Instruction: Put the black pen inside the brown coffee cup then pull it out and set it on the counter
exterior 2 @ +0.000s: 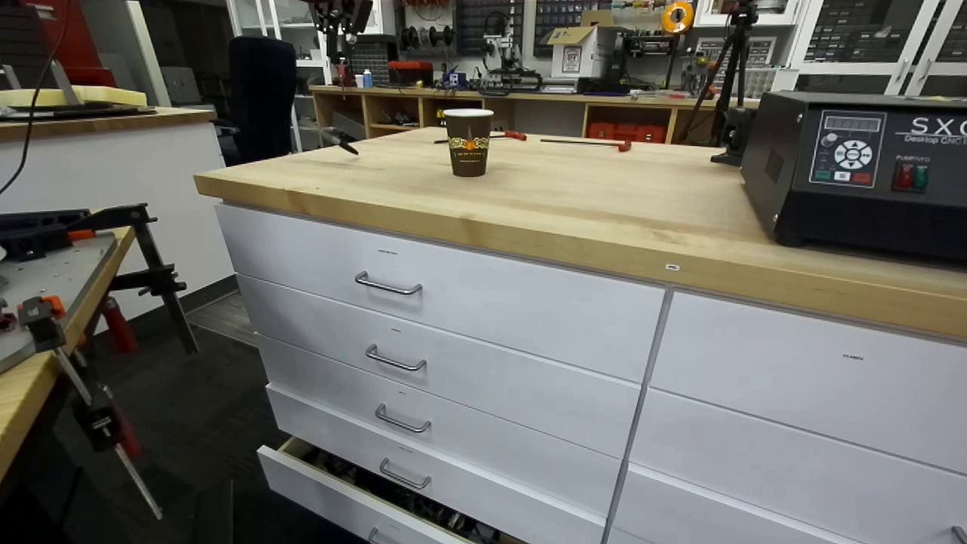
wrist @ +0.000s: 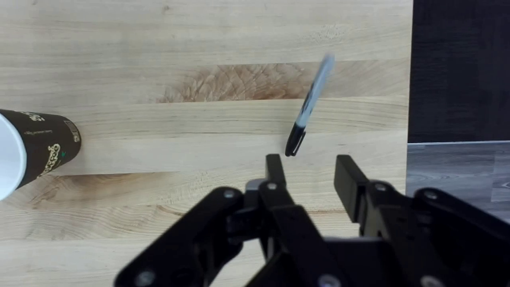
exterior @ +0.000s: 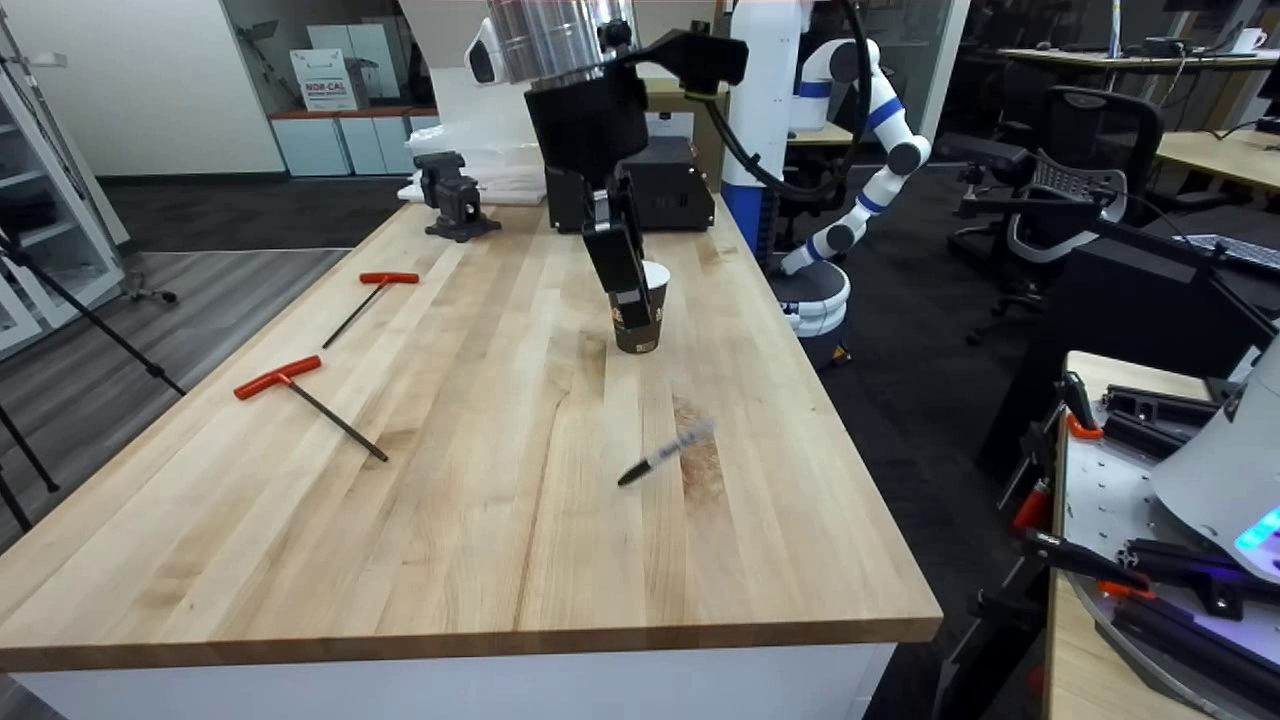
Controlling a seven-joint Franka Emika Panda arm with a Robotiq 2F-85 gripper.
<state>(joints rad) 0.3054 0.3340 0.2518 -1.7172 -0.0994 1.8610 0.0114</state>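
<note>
The black pen (exterior: 664,452) lies flat on the light-wood counter (exterior: 480,560), its black cap toward the near side in an exterior view. It also shows in an exterior view (exterior 2: 341,141) and in the wrist view (wrist: 306,109). The brown coffee cup (exterior 2: 469,147) stands upright with its white rim up. An exterior view shows it partly hidden behind my gripper (exterior: 630,308), and the wrist view shows it at the left edge (wrist: 48,145). In the wrist view my gripper (wrist: 309,163) is open and empty, above the counter, its fingertips just below the pen's cap in the picture.
Two red-handled T-shaped tools (exterior: 278,377) (exterior: 388,278) lie on the counter. A black vise-like device (exterior: 458,200) and a black control box (exterior 2: 869,174) stand at its other end. The counter's edge (wrist: 408,99) shows right of the pen in the wrist view.
</note>
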